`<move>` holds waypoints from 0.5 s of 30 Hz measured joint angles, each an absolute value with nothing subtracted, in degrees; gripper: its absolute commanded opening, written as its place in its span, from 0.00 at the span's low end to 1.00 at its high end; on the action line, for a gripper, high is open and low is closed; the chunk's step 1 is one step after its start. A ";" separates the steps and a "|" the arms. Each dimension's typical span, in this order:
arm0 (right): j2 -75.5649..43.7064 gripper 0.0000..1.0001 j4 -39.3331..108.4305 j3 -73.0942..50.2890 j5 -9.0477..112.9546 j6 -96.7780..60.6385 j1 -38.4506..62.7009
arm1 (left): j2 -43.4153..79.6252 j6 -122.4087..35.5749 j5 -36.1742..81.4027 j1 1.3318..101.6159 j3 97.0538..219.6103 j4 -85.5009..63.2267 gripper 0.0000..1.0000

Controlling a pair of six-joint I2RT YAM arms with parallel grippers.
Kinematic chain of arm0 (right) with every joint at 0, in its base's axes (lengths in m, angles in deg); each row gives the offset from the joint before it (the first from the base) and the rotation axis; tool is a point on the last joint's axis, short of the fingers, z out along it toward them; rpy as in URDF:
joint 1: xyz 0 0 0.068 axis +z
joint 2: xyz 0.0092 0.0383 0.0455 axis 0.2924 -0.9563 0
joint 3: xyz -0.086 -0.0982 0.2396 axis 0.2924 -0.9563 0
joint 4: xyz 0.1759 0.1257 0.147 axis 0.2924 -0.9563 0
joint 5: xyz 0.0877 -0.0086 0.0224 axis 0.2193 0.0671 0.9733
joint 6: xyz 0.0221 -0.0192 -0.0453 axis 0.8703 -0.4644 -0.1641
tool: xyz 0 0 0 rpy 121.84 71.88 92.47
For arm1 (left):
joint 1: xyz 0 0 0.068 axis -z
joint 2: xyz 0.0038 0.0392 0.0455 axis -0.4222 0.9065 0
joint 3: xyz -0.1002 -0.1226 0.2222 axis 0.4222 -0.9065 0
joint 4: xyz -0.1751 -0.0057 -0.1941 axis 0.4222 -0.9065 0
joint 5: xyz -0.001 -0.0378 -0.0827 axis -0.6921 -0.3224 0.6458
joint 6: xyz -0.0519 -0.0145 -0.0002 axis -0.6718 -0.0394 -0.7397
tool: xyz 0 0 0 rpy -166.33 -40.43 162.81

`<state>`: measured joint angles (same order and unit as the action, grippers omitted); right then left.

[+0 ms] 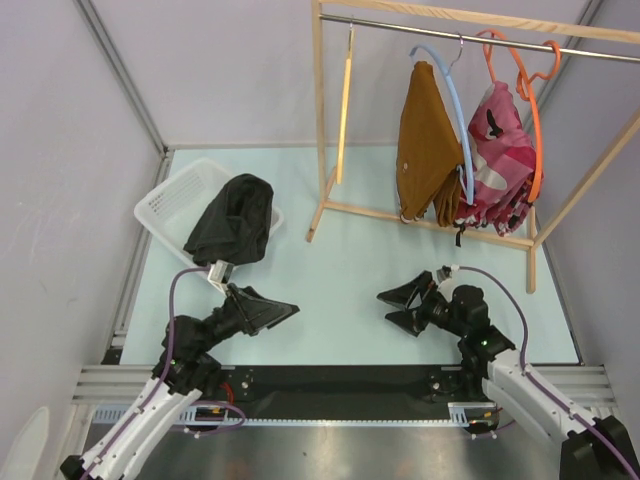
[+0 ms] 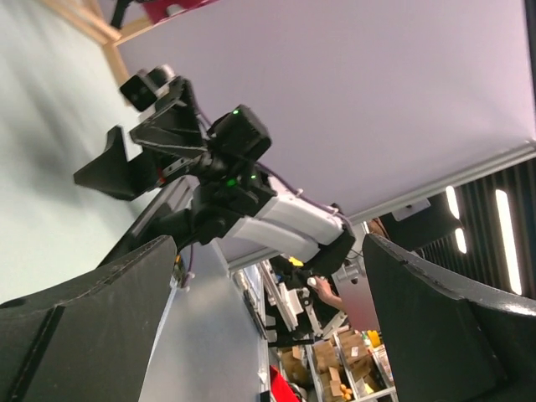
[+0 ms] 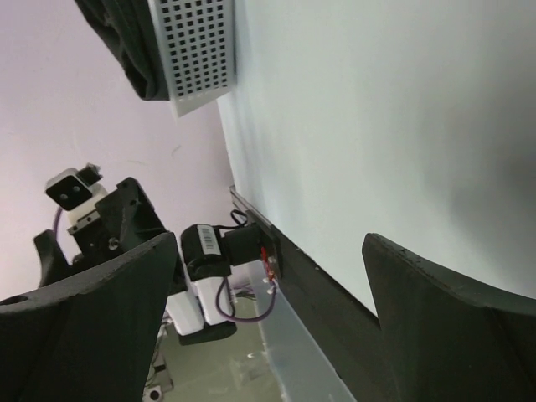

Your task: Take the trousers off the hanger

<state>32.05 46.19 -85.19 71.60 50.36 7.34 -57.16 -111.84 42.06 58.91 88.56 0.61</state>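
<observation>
Trousers [image 1: 232, 222] are already off the hanger [image 1: 345, 105]: black heap sits in the white basket [image 1: 165, 205] at the far-left of the table [image 1: 350, 270], spilling over its near rim. Hanger hangs bare on the wooden rack [image 1: 320, 120], seen edge-on, long axis up-down, well apart from the trousers and to their right. Left gripper [image 1: 280, 312] is the nearer arm to the trousers, raised well over the table just in front of the basket, pointing right, away from it; its wrist view shows the jaws spread wide, nothing between. Right gripper [image 1: 385, 307] points left toward it, jaws also wide and empty; its wrist view has the basket and dark cloth up in the corner, far off. Judging by this, removal looks finished; nothing is left to pull off the bare hanger, and any further reach would fall to the left arm, back and leftward.
</observation>
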 measured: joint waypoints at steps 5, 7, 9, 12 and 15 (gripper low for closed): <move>30.02 1.00 46.08 -85.19 71.58 47.25 7.34 | -57.16 -111.25 42.12 58.91 88.53 -1.93 1.00; 29.71 1.00 45.82 -85.19 71.58 46.49 7.36 | -57.16 -111.15 42.21 58.91 88.53 -1.91 1.00; 29.73 1.00 45.54 -85.19 71.58 45.94 7.34 | -57.16 -110.86 42.45 58.91 88.53 -1.93 1.00; 30.28 1.00 45.01 -85.19 71.56 45.42 7.36 | -57.16 -110.66 43.00 58.91 88.53 -2.06 1.00; 30.93 1.00 44.71 -85.19 71.58 45.31 7.34 | -57.16 -110.27 43.24 58.91 88.53 -2.45 1.00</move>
